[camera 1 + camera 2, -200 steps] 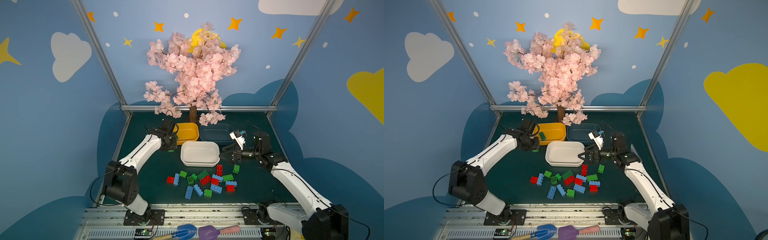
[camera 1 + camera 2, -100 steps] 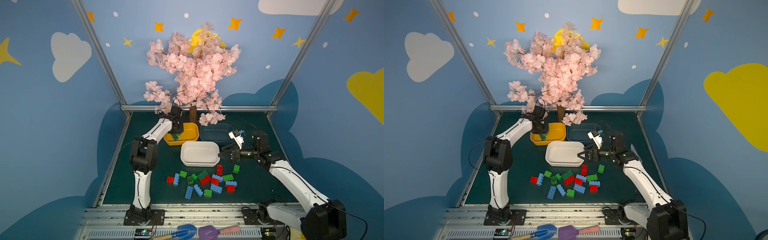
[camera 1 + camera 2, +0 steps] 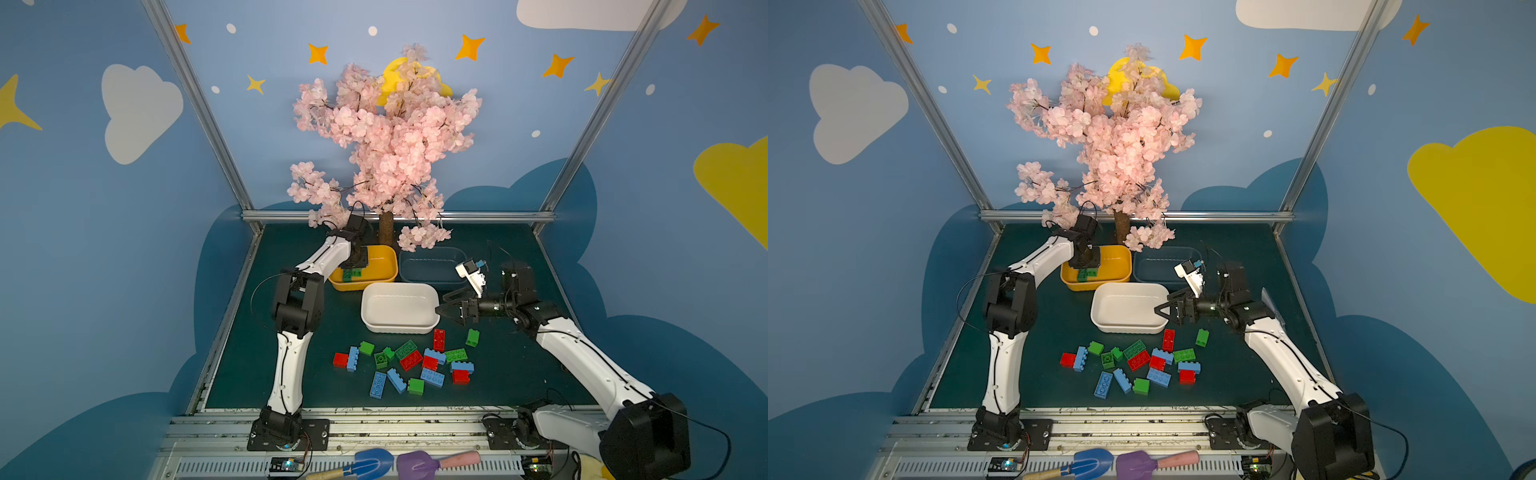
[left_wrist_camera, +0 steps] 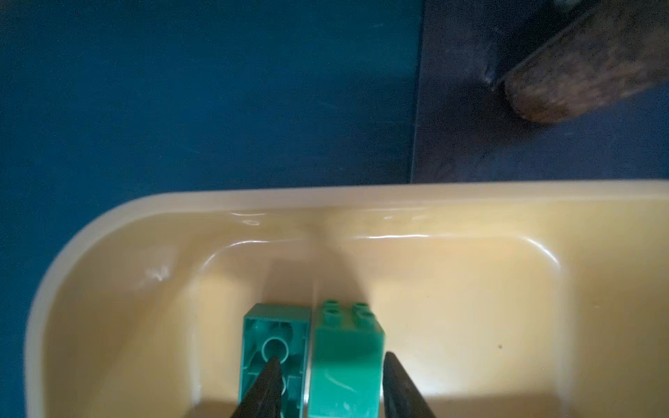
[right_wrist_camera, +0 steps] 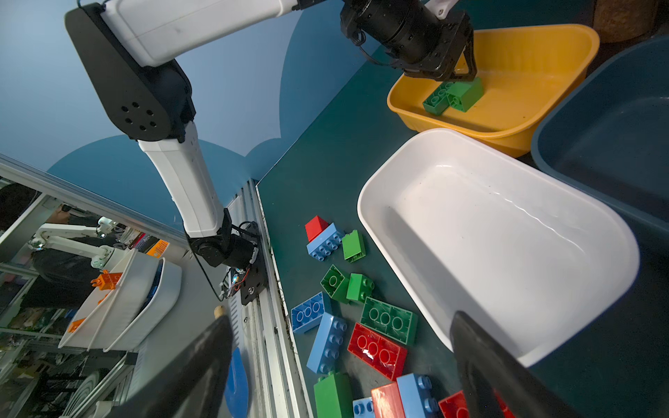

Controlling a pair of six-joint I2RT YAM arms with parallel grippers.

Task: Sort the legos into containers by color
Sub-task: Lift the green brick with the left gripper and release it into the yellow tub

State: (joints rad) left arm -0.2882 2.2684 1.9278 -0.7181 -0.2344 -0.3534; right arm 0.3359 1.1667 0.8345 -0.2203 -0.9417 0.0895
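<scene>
My left gripper (image 3: 357, 266) is down inside the yellow-orange tub (image 3: 388, 259). Its jaws stand open around a green brick (image 4: 345, 365) that lies on its side. A second green brick (image 4: 275, 333) lies upside down right beside it; one fingertip (image 4: 271, 365) hangs over that brick. My right gripper (image 3: 439, 303) hovers open and empty at the right end of the white tub (image 3: 399, 307), which holds nothing. The slate blue tub (image 3: 432, 266) behind it looks bare. Several red, green and light blue legos (image 3: 409, 361) lie scattered in front of the white tub, also under my right gripper (image 5: 340, 316).
The blossom tree's trunk (image 3: 385, 232) stands just behind the yellow tub, and its branches hang over both back tubs. A lone green brick (image 3: 472, 337) and an upright red brick (image 3: 439, 338) lie below my right gripper. Two toy shovels (image 3: 370, 461) rest on the front rail.
My left arm swung from the yellow tub's left edge to inside the tub, and its jaws have opened off the green brick. My right gripper has barely shifted.
</scene>
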